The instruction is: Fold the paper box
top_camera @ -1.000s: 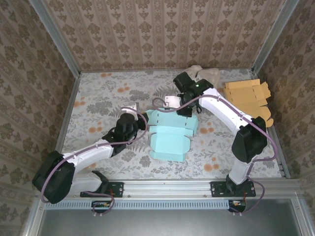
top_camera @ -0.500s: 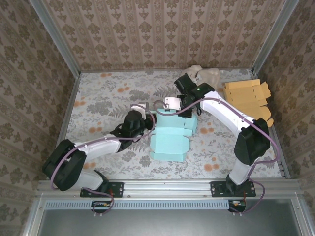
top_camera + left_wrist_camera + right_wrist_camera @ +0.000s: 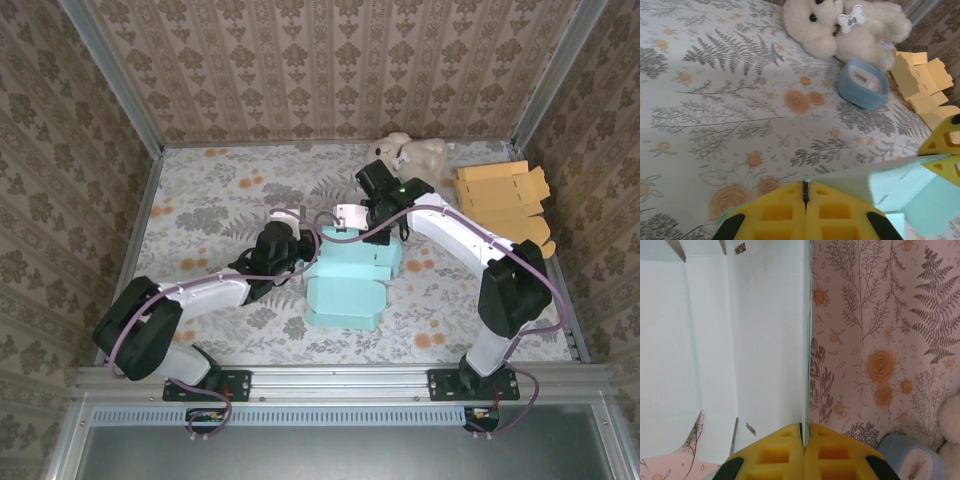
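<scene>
The left arm (image 3: 205, 293) and right arm (image 3: 455, 225) are white tubes with chunky black joints, and a purple-grey cable (image 3: 558, 300) loops along each. A small green light (image 3: 400, 183) glows at upper centre. The fingers (image 3: 775, 215) are yellow blocks with square hollows and black corners.
</scene>
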`<state>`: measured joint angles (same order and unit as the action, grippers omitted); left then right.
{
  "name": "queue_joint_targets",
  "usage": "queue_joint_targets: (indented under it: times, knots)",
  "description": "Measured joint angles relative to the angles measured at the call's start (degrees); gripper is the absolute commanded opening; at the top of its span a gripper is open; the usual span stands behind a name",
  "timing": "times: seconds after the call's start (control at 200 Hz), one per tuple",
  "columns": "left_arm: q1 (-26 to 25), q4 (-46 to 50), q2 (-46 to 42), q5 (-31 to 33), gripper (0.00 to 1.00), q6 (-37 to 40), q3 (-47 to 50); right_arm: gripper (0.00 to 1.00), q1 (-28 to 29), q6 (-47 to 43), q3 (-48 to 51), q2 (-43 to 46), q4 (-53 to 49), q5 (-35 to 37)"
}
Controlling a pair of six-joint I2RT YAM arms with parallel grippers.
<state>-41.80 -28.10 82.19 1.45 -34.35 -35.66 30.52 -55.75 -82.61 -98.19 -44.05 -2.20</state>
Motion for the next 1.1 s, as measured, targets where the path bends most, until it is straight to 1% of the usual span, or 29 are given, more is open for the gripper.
queue_joint_targets:
  times: [0.165,0.32,0.645,0.85,1.1]
  knots:
    - [2.5,-0.7,0.2,-0.3,0.0,-0.5,3.4,0.0,0.0,-0.1,1.3,0.5,1.7,0.1]
    - [2.5,-1.1,1.3,-1.7,0.0,-0.9,4.7,0.0,0.0,0.0,1.4,1.0,3.0,0.3]
    - [2.4,-0.6,1.4,-1.2,0.0,-2.1,6.8,0.0,-0.4,0.0,1.4,1.5,4.2,0.5]
    - [0.9,-0.7,2.7,-1.8,0.0,-3.4,6.2,0.0,-0.5,0.7,2.0,1.5,5.1,0.8]
    - [-2.7,-2.3,5.0,-5.4,0.0,-6.0,1.9,0.0,-1.0,2.9,3.7,1.5,7.4,1.5]
